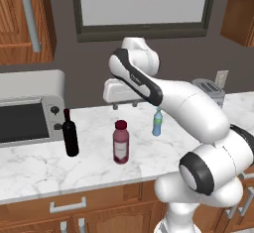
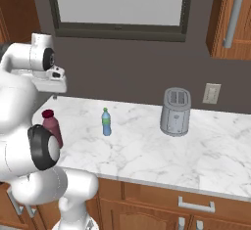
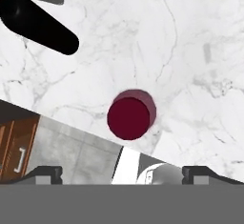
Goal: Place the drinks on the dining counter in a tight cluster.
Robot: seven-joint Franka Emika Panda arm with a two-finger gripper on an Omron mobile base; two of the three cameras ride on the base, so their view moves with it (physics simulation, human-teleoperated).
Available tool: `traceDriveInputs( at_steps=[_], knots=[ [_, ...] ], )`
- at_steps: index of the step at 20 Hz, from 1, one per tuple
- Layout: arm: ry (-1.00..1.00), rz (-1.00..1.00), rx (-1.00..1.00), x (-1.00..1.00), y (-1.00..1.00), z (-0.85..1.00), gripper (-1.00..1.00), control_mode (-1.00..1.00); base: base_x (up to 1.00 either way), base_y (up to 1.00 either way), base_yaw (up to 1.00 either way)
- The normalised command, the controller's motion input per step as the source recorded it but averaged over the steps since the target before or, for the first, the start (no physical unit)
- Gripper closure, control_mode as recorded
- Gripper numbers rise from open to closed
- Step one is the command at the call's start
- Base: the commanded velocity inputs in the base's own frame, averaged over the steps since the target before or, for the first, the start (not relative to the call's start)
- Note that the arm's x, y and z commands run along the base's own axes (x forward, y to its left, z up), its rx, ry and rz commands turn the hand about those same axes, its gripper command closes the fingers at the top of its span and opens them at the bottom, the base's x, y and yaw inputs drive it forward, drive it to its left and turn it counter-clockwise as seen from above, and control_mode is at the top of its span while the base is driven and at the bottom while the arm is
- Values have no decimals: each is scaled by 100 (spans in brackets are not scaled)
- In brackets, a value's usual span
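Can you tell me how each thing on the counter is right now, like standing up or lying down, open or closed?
wine bottle: upright, capped.
juice bottle: upright, capped, below the pincer.
water bottle: upright, capped, apart from the others.
pincer: open, above the counter, holding nothing.
toaster: upright, slots empty.
microwave: door shut.
drawers: shut.

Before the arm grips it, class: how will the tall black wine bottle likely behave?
The wine bottle stands tall and narrow on the counter, so a push high up would probably tip it. It looks rigid, likely heavy for its width. On its side, its round body might roll.
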Motion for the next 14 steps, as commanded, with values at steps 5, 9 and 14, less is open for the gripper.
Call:
traceDriveInputs(
  at_steps=[5,9,14],
  knots=[
    [3,0,-1,0,0,-52,-100,-100,0,0,0],
    [1,-1,0,1,0,-36,-100,-100,0,0,0],
    [1,-9,0,8,0,-7,-100,-100,0,0,0]
  ],
)
